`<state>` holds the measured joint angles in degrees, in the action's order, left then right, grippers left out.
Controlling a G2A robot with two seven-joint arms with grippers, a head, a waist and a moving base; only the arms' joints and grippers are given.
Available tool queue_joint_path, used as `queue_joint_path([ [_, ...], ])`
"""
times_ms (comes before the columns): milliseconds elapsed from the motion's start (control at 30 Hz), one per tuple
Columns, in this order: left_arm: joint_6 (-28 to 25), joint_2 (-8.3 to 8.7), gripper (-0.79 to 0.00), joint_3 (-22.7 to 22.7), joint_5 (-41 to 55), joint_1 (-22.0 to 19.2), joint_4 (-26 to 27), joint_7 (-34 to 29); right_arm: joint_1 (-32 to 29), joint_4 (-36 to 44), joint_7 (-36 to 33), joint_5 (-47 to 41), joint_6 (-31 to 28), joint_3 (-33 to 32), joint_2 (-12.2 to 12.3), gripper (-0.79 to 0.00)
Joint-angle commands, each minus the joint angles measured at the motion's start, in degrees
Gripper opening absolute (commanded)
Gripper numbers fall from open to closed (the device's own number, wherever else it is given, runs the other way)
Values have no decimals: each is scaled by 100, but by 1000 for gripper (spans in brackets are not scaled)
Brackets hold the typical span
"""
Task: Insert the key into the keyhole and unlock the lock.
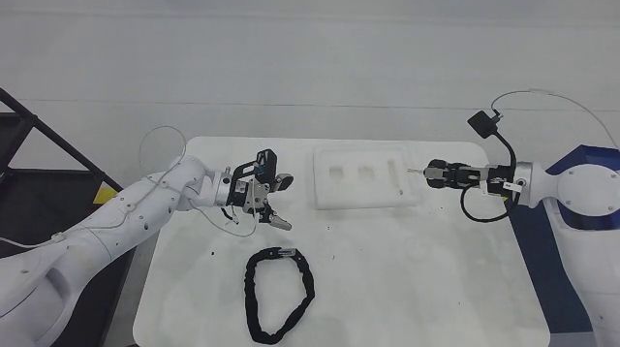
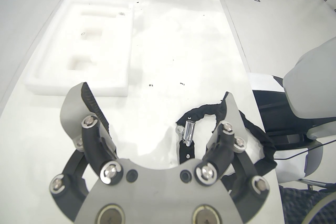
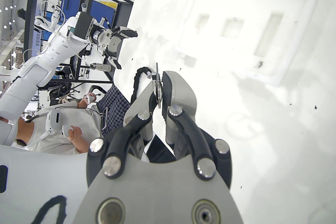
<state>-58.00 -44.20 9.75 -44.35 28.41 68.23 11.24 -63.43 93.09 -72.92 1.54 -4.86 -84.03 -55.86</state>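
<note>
One white table (image 1: 407, 279) carries everything you need, low enough for both arms to meet over it. On it, beyond the tips of your left jaws and just off the tips of your right ones, lies the white foam tray (image 1: 320, 177). Its cut-out pockets mark it as a parts holder, not something the unlocking itself needs.

The black chain lock (image 1: 250, 299) lies flat as a closed loop, below and ahead of your left gripper (image 2: 156, 93). That gripper hangs above the table with its jaws spread wide and nothing between the pads. This suits an approach, since the width lets it drop over the chain's thick sleeve without nudging it.

In the left wrist view the silver lock cylinder (image 2: 189, 130) sits inside the gap between those jaws, nearer one finger than the other and untouched. The sleeve runs off behind that finger. I cannot tell which face has the keyhole.

Your right gripper (image 3: 159, 80) is well apart from the lock, its jaws pinched tight on the key (image 3: 157, 69). The ring is caught between the pads and the thin blade sticks out past the tips, which leaves it free to enter a hole.

My judgement is that you are early in the task. Steady the cylinder with the left jaws first so it cannot slide or roll, then bring the blade to it. A loose chain would spoil the line-up.
</note>
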Motion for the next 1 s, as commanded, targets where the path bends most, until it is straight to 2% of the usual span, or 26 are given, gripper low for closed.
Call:
queue_joint_path([
  [0, 0, -1, 0, 3, -1, 1, -1, 3, 0, 0, 0, 0, 0, 0, 0, -785],
  [400, 0, -1, 0, 3, -1, 1, -1, 3, 0, 0, 0, 0, 0, 0, 0, -785],
  [500, 300, 6, 0, 97, -224, 88, 106, -63, 0, 0, 0, 0, 0, 0, 0, -785],
  [600, 65, 45, 0, 188, -284, 270, 54, 142, 0, 0, 0, 0, 0, 0, 0, -785],
  [833, 77, 151, 0, 362, -1220, 677, -47, 535, 0, 0, 0, 0, 0, 0, 0, -785],
  [967, 392, 180, 0, 435, -1987, 927, 38, 1032, 0, 0, 0, 0, 0, 0, 0, -785],
])
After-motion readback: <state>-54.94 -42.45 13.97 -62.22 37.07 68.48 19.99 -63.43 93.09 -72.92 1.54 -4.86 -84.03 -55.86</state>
